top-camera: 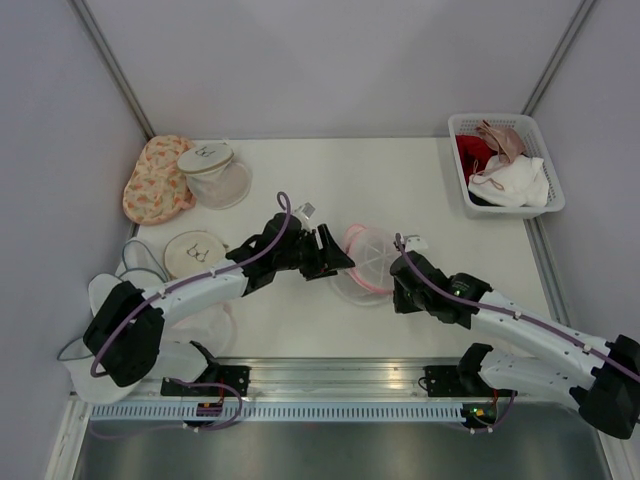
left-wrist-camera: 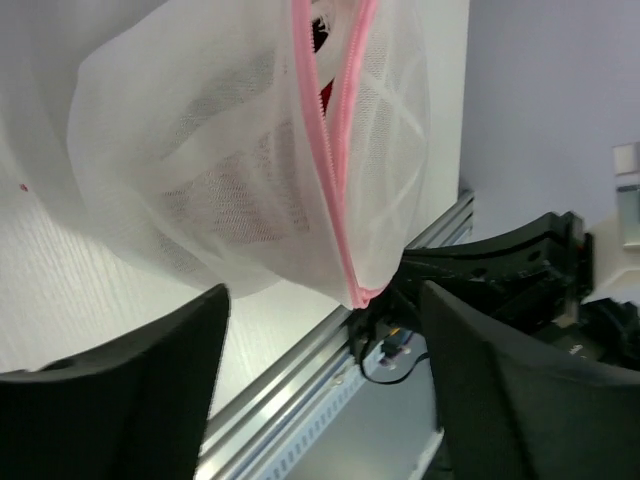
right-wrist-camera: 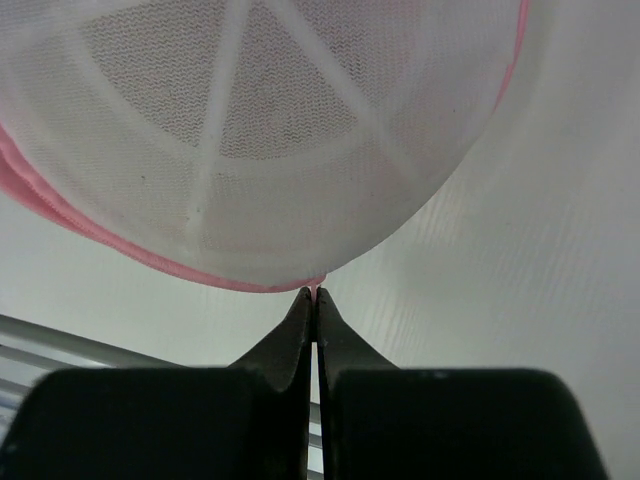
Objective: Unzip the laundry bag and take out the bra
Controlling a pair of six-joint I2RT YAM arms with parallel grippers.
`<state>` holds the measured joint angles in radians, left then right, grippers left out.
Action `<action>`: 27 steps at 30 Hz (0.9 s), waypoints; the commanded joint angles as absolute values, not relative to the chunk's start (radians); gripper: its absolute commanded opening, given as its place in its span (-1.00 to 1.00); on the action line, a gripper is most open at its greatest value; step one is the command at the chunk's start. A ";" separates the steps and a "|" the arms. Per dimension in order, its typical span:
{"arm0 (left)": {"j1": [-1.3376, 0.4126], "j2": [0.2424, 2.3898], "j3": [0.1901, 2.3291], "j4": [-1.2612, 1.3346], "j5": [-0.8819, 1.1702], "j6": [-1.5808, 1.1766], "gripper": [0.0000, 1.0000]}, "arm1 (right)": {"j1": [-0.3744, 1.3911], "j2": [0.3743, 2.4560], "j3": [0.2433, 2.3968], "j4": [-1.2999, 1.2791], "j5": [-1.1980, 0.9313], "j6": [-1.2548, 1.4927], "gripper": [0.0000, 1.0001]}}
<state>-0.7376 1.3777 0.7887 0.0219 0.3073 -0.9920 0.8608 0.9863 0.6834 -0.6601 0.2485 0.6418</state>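
Note:
The laundry bag (top-camera: pixel 372 250), a white mesh dome with a pink rim, sits mid-table between both arms. In the left wrist view the laundry bag (left-wrist-camera: pixel 230 170) fills the upper frame; its pink zipper (left-wrist-camera: pixel 335 190) runs down it, and its two sides part near the top, where a bit of red fabric (left-wrist-camera: pixel 320 38) shows inside. My left gripper (left-wrist-camera: pixel 322 295) is open just short of the bag, at its left side in the top view (top-camera: pixel 338 262). My right gripper (right-wrist-camera: pixel 316 294) is shut, pinching a small pink bit at the bag's rim (right-wrist-camera: pixel 120 245), at the bag's right side (top-camera: pixel 395 278).
A white basket (top-camera: pixel 500 119) of garments stands at the back right. An orange floral pouch (top-camera: pixel 155 182), a clear mesh dome with a white top (top-camera: pixel 213 172) and a flat round disc (top-camera: pixel 195 250) lie at the left. A metal rail (top-camera: pixel 330 372) runs along the near edge.

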 commanded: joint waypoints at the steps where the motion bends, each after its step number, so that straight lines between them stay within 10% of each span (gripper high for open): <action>1: -0.730 1.316 0.770 0.055 0.276 -0.993 0.74 | 0.862 0.982 0.703 -0.707 0.316 0.676 -0.99; 15: -0.721 1.463 0.975 0.029 0.203 -0.832 0.91 | 0.861 0.936 0.660 -0.706 0.304 0.690 -0.99; 27: -0.723 1.657 1.203 -0.242 0.044 -0.614 0.41 | 0.861 0.910 0.652 -0.703 0.310 0.703 -0.99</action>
